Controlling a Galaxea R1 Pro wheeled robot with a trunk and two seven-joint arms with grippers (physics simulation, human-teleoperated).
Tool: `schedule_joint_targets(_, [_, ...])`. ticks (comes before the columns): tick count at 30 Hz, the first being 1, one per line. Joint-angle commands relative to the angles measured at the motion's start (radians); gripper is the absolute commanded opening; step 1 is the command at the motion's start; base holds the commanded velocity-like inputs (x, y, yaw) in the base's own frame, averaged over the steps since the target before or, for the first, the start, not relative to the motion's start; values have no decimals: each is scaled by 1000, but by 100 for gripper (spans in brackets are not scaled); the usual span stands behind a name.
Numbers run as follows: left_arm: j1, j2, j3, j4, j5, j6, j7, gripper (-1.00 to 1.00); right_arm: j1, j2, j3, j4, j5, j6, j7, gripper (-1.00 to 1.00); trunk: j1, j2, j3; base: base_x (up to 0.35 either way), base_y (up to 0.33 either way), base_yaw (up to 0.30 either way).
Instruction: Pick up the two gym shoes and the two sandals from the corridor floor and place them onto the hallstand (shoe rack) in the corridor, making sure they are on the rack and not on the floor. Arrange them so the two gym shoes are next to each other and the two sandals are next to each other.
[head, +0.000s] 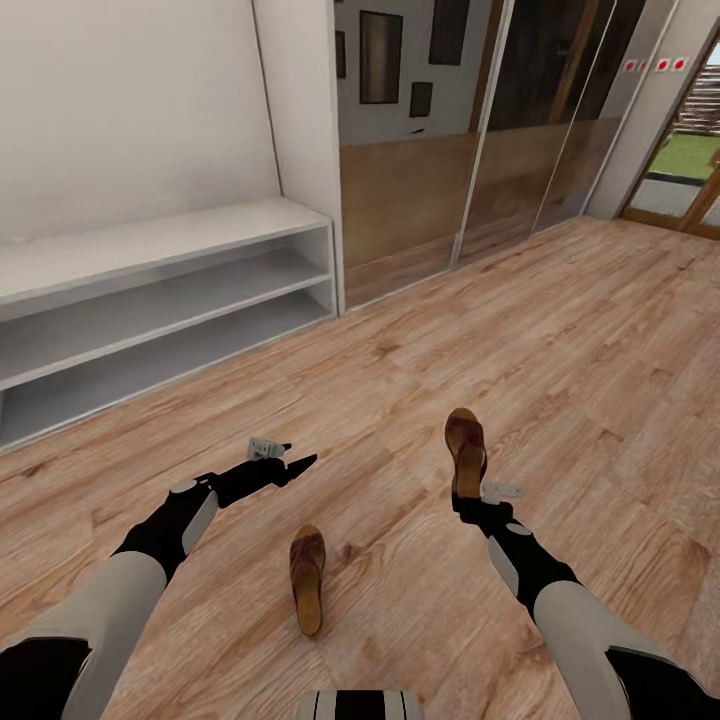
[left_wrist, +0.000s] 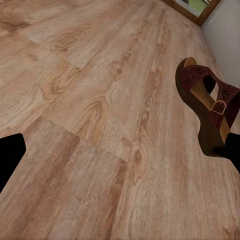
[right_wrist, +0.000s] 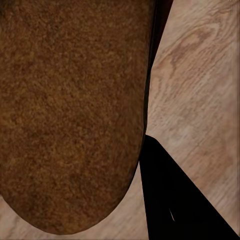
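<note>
Here, wood-plank corridor floor (head: 560, 330), pale hallstand (head: 150, 300), right claw (head: 470, 498) seemingly gripping sandal (head: 465, 450).

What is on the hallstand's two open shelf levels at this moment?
The visible stretches of both levels of the hallstand look bare. One sandal lies on the floor between the arms, the other is in the right gripper.

Head high; wrists low, sharing sandal (left_wrist: 207, 107)
</note>
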Motion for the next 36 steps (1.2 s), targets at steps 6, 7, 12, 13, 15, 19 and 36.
schedule_joint_targets(6, [-1,1,-6,0,8,0,0,100,-1,1,-5,1,5,-3,-2,-100,0,0,-1,6,-8,0])
schedule_joint_targets(7, [-1,1,-6,0,8,0,0,100,-1,1,-5,1,5,-3,-2,-100,0,0,-1,0,0,0])
schedule_joint_targets(12, [0,2,-4,1,8,-1,2,100,-1,1,-4,1,5,-3,-2,-100,0,0,-1,0,0,0])
schedule_joint_targets(13, [0,2,-4,2,9,-1,3,100,-1,1,-4,1,5,-3,-1,-100,0,0,-1,0,0,0])
schedule_joint_targets(15, [-1,3,-4,2,9,-1,6,100,-1,1,-4,1,5,-3,-1,-100,0,0,-1,0,0,0])
schedule_joint_targets(19, [-1,3,-3,7,7,-1,9,100,-1,1,-3,0,5,-3,-1,-100,0,0,-1,0,0,0])
schedule_joint_targets(36, [-1,36,2,120,5,-62,14,100,-1,1,-3,-262,4,54,-1,-100,0,0,-1,29,-33,0])
